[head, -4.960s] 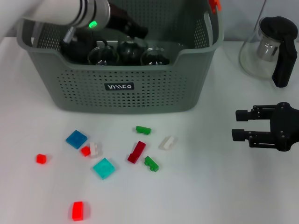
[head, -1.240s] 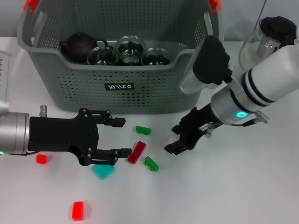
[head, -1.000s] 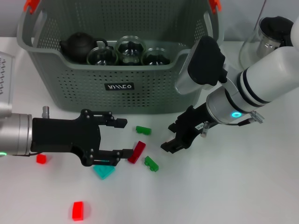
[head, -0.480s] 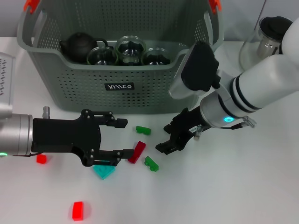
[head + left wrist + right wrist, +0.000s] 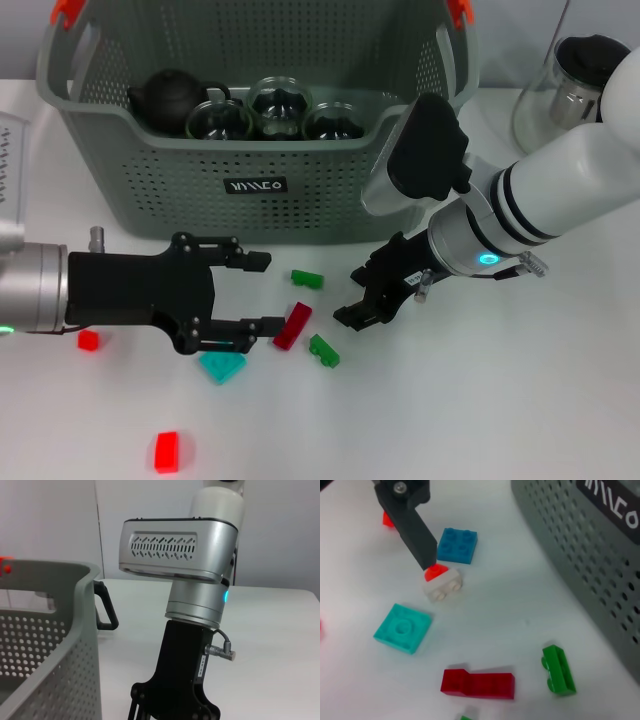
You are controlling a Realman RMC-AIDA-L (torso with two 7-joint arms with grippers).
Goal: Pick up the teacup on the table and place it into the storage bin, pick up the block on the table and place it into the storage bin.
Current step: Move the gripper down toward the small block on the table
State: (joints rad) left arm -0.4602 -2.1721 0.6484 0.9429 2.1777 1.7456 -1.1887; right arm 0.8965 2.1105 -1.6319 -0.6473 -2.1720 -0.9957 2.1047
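Both grippers low over scattered blocks below the basket.
Grey-green perforated storage bin, upper left of frame, holds a dark teapot and three glass teacups. Left gripper, jaws wide, reaches in from lower left beside the dark red block. Right gripper, jaws partly open, angles down at centre.

Bright, even overhead light; white table near washed out. Soft short shadows under the blocks, e.g. dark red block. Faint glare on glass pot. Right wrist view slightly soft close in; no marked edge distortion
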